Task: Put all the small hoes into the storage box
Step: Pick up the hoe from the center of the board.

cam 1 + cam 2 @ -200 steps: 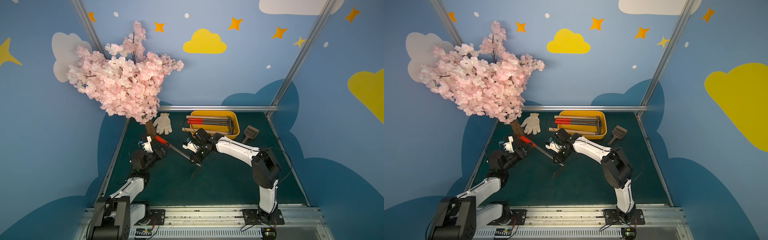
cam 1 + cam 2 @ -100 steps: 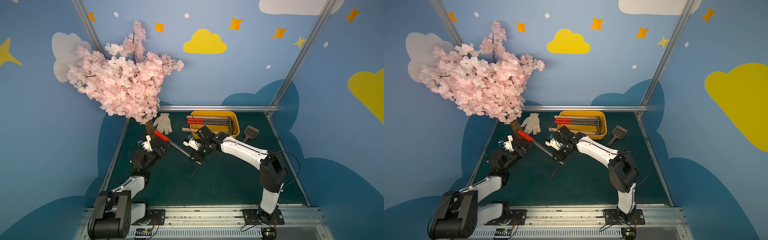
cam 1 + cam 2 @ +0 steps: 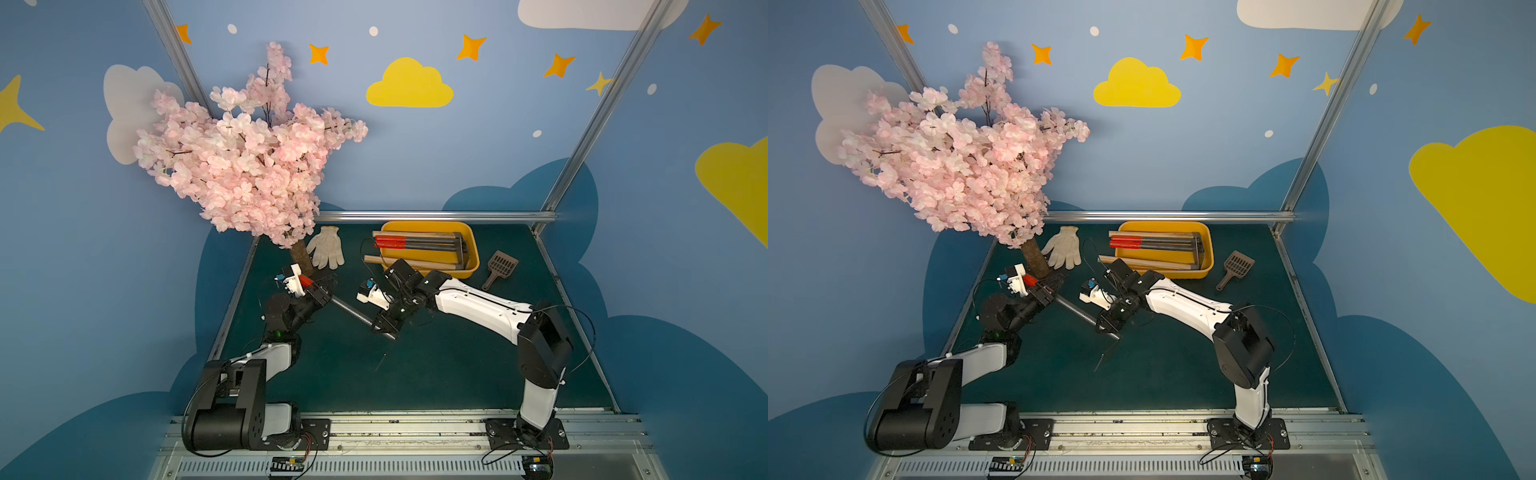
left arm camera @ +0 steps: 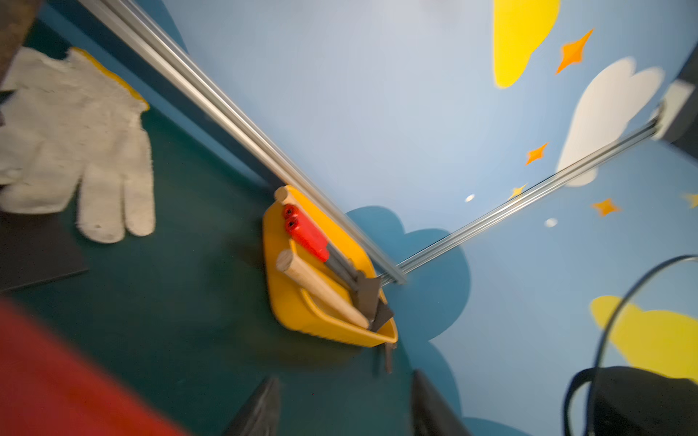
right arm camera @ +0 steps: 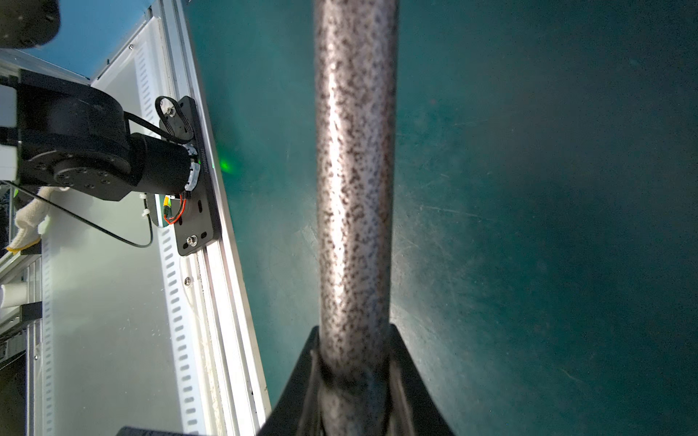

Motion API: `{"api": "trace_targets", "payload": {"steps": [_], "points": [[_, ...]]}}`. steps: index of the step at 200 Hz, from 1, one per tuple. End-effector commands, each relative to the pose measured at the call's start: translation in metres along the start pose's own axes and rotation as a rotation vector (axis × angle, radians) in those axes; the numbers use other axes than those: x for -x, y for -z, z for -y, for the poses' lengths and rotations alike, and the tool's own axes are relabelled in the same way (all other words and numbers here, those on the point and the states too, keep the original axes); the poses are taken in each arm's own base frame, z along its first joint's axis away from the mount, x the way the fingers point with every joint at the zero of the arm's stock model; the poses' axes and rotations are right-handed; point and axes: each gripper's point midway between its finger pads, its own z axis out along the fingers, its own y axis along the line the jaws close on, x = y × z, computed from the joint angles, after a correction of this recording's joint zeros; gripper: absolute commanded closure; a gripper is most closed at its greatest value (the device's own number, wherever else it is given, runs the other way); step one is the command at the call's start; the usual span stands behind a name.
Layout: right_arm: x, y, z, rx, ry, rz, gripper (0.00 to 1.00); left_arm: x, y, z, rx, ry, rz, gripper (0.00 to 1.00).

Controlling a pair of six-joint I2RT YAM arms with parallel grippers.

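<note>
Small hoe (image 3: 353,311) stays clamped in R jaws; L jaws, apart & empty, now at red grip (image 3: 306,281).

i see the small hoe (image 3: 351,309) held up off the table (image 3: 415,382), a little left of its middle, slanting from the far left down toward the near right. it has a red grip, a speckled grey metal shaft and a thin dark blade. the right gripper (image 3: 384,328) is clamped around the shaft just above the blade, which hangs toward the table; i can't tell if it touches. the red end sits at the left gripper (image 3: 324,291), and i can't tell whether that one grasps it. the storage box (image 3: 471,255) is a shallow yellow-orange tub, upright by the far edge, right of middle, apart from the hoe, with other long-handled tools (image 3: 419,243) lying in it.
</note>
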Motion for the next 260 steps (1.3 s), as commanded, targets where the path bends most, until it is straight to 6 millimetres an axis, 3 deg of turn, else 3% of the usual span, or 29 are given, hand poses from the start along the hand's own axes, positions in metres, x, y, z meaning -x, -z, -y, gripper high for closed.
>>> {"api": "trace_targets", "payload": {"steps": [1, 25, 48, 65, 77, 115, 158, 204, 225, 260], "points": [[0.016, 0.006, 0.002, 0.0, 0.014, 0.041, 1.0, 0.012, -0.001, 0.018, -0.065, -0.016, 0.037, 0.74], [0.017, 0.008, 0.012, -0.03, -0.008, 0.044, 1.0, 0.011, 0.0, 0.018, -0.063, -0.019, 0.031, 0.97], [0.017, 0.01, 0.024, -0.065, -0.036, 0.047, 1.0, 0.012, 0.001, 0.018, -0.056, -0.018, 0.034, 0.97], [0.018, 0.015, 0.037, -0.116, -0.063, 0.058, 0.82, 0.013, 0.001, 0.015, -0.042, -0.001, 0.047, 0.97], [0.019, 0.023, 0.049, -0.168, -0.082, 0.08, 0.75, 0.014, 0.001, 0.011, -0.021, 0.022, 0.057, 0.97], [0.023, 0.065, 0.082, -0.32, -0.141, 0.2, 0.65, 0.015, 0.012, -0.02, 0.14, 0.106, 0.126, 0.97], [0.017, 0.108, 0.105, -0.487, -0.174, 0.282, 0.63, 0.013, 0.025, -0.04, 0.332, 0.148, 0.154, 0.97], [0.006, 0.144, 0.099, -0.569, -0.176, 0.403, 0.63, 0.004, 0.039, -0.066, 0.489, 0.251, 0.17, 0.97], [-0.012, 0.137, 0.091, -0.579, -0.166, 0.402, 0.63, -0.002, 0.045, -0.081, 0.568, 0.317, 0.178, 0.97], [-0.042, 0.107, 0.07, -0.536, -0.146, 0.386, 0.62, -0.009, 0.051, -0.096, 0.68, 0.38, 0.188, 0.97]]}}
